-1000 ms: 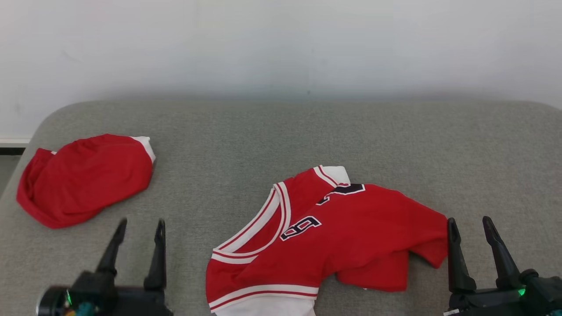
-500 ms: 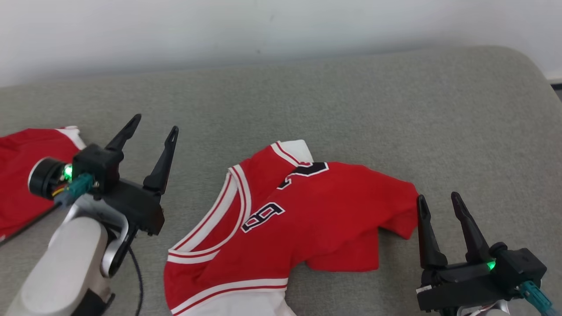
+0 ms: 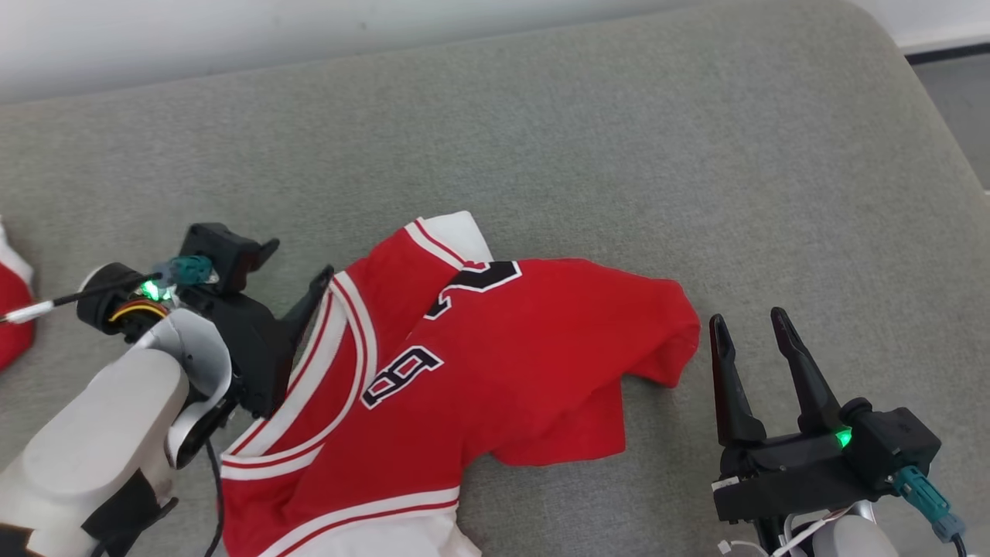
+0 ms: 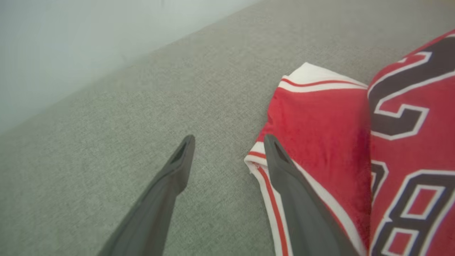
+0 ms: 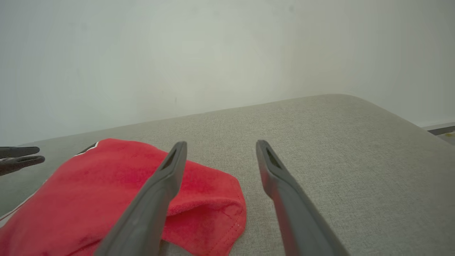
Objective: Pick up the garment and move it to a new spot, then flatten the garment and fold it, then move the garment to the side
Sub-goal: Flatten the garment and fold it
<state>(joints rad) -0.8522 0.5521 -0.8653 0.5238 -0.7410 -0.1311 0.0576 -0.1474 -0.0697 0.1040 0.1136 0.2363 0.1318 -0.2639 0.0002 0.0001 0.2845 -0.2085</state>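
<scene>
1. the red jersey (image 3: 495, 363) lies crumpled on the grey cushion (image 3: 619, 155), its long axis running from near-left to far-right between the two arms.
2. left gripper (image 4: 229, 142): jaws spread wide and empty, straddling the striped trim edge, one finger over fabric and one over bare cushion. it looks the nearer.
3. right gripper (image 3: 747, 317): wide open and empty, just right of the jersey's red corner, not touching it.

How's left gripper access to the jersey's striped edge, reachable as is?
Probably yes. The left gripper is open at the striped edge of the jersey, one finger overlapping it in the wrist view; nothing between them on the cushion.
</scene>
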